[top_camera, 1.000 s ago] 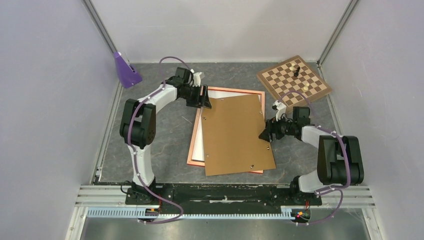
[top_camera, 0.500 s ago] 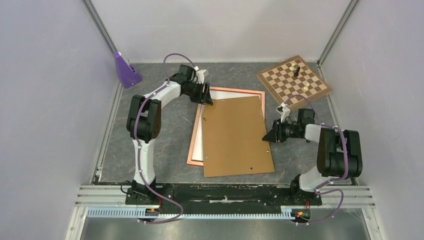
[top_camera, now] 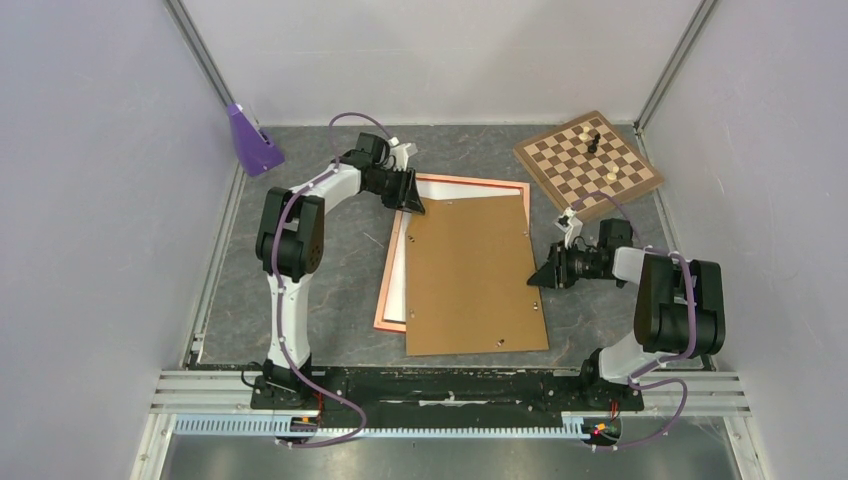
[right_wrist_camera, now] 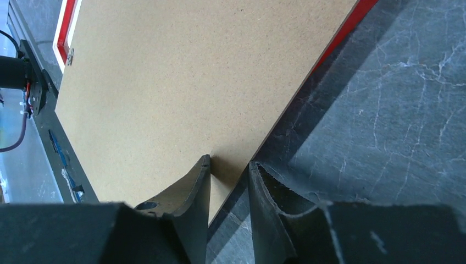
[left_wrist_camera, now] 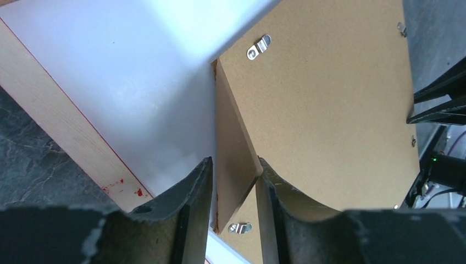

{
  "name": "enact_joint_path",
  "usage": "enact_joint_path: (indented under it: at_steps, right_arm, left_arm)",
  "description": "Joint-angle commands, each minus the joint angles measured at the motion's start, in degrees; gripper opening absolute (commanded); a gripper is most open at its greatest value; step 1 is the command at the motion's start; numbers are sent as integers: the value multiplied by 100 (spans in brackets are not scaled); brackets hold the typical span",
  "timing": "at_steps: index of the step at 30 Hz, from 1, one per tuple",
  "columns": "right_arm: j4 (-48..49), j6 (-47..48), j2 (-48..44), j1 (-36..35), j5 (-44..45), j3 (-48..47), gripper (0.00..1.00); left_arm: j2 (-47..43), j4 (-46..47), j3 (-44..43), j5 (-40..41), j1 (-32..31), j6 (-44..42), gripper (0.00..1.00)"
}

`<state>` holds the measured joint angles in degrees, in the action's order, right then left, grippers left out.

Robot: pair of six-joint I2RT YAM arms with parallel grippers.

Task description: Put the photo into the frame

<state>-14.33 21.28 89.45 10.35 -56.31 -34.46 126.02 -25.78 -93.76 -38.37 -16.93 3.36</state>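
Observation:
The orange-red frame [top_camera: 470,181] lies flat in the middle of the table. The photo [top_camera: 398,288] lies in it white side up, showing only as strips along the left and far edges; its picture side is hidden. A brown backing board [top_camera: 470,275] with small clips lies on top, slightly askew. My left gripper [top_camera: 410,196] is closing on the board's far left corner [left_wrist_camera: 236,143], over the white photo back [left_wrist_camera: 126,71]. My right gripper [top_camera: 542,277] is shut on the board's right edge [right_wrist_camera: 181,82], with the red frame edge [right_wrist_camera: 351,27] beside it.
A brown chessboard [top_camera: 588,165] with a few pieces lies at the back right. A purple object [top_camera: 250,140] stands in the back left corner. Walls enclose the grey table on three sides.
The backing board has turned a little, squarer to the frame. Its near edge has barely moved, and the right gripper has moved slightly toward the near side.

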Motion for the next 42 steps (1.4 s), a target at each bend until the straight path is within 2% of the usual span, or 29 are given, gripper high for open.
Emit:
enact_joint_path:
  at_steps: [1,12,26,34,42]
  right_arm:
    - [-132,738,56,93,-59,-227,9]
    - [-538,1521,173,265,-275,-316,4]
    - [-603,1771,293,389,143,-268,2]
    - [-488,1701,289,435,345,-211,1]
    - [-414,1609,266,478,419,-189,1]
  left_arm:
    - [2,267,-107,-586,118,-59,39]
    - [21,187,-112,-923,199,-100,28]
    - [221,50,-348,480,207,-2,29]
    - [332,-124,-463,1023,199,12,33]
    - [262,-382,-580,1651,181,5,47]
